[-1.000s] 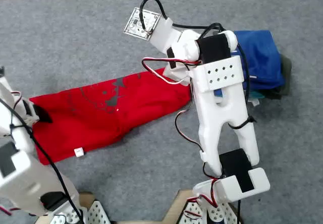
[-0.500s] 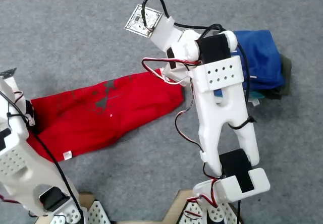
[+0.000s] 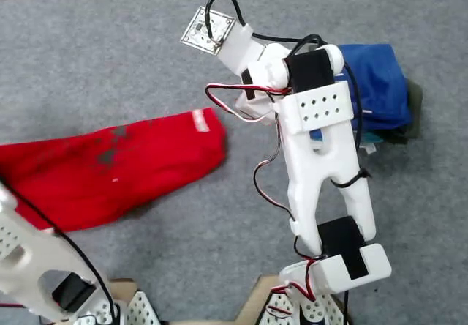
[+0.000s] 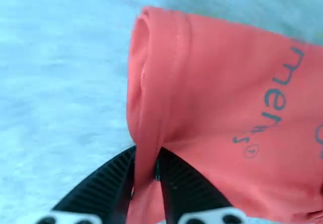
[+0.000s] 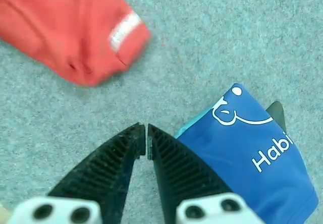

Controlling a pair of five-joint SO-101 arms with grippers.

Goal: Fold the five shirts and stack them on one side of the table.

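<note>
The red shirt, soft dark-printed cloth, lies long and rumpled on grey felt. The left gripper pinches its folded edge; the right gripper sits closed, empty.

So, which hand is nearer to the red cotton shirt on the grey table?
Left. The left hand is shut on an edge of the red cotton shirt; the right hand hangs beside the folded blue shirt, apart from the red one.

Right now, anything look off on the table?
The red shirt is a rumpled diagonal strip, one edge pinched in the left gripper. Under the blue shirt, other layers stick out unevenly.
</note>
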